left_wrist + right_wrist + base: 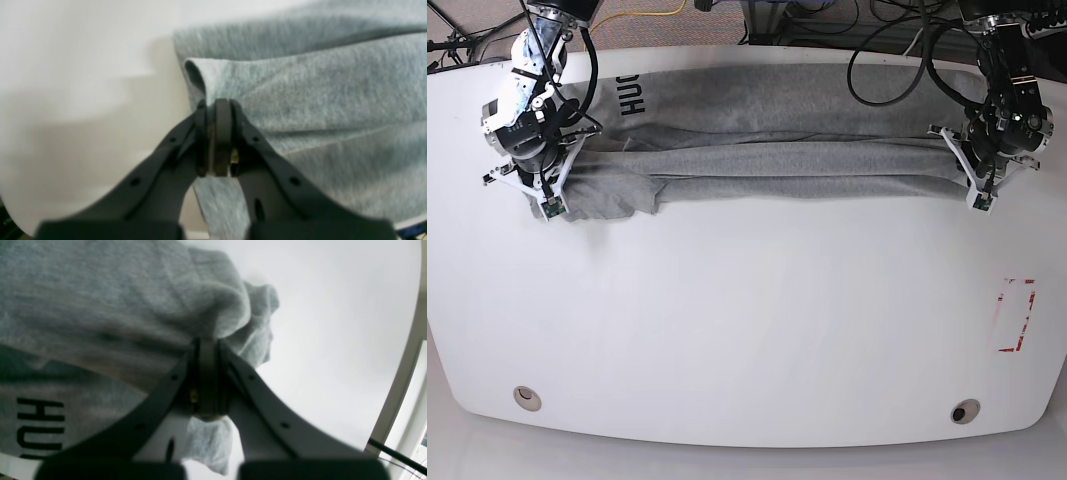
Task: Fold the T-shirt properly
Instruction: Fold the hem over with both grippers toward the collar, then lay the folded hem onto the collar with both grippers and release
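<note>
Left claw (218,110) and right claw (206,346), each clamped on the T-shirt (777,160), should travel level and together across the counter (747,330), keeping the fold taut.

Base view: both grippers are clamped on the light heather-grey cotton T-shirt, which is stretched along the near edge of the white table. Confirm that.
Wrong edge. The base view shows the T-shirt stretched along the table's far edge; both grippers, left and right, are clamped on it.
</note>
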Action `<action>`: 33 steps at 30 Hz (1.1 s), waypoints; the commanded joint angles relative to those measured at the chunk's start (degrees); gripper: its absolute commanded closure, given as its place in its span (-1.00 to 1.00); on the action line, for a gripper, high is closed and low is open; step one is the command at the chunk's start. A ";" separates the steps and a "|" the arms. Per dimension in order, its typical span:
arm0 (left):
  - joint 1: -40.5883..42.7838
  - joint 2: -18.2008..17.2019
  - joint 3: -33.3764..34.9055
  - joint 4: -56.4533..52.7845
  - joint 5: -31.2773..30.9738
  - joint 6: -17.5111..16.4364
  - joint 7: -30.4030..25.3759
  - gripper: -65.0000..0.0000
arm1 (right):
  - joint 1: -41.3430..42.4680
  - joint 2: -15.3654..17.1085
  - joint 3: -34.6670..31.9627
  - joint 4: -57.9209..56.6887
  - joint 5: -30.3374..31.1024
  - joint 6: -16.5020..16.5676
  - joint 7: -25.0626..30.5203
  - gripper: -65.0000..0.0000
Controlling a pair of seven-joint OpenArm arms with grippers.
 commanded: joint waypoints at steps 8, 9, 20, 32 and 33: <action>2.95 -0.97 -0.30 1.21 0.63 0.31 -0.50 0.97 | -4.08 0.78 0.35 1.22 -0.66 -0.34 0.42 1.00; 3.04 -0.97 -0.30 1.21 0.63 0.31 -0.50 0.97 | -4.43 0.70 0.35 1.22 -0.66 -0.34 0.42 0.99; 6.12 -0.97 0.06 1.04 0.63 0.31 0.03 0.78 | -6.72 -0.36 0.44 0.95 -1.01 -0.34 0.77 0.10; 5.06 -0.80 -0.21 1.92 0.54 0.31 5.74 -0.53 | -3.03 -4.23 11.60 1.30 5.84 -0.34 0.86 -0.28; 4.27 -0.80 -0.21 2.97 0.54 0.31 5.83 -0.53 | -2.23 -4.31 13.63 1.22 8.48 -0.34 0.68 -0.28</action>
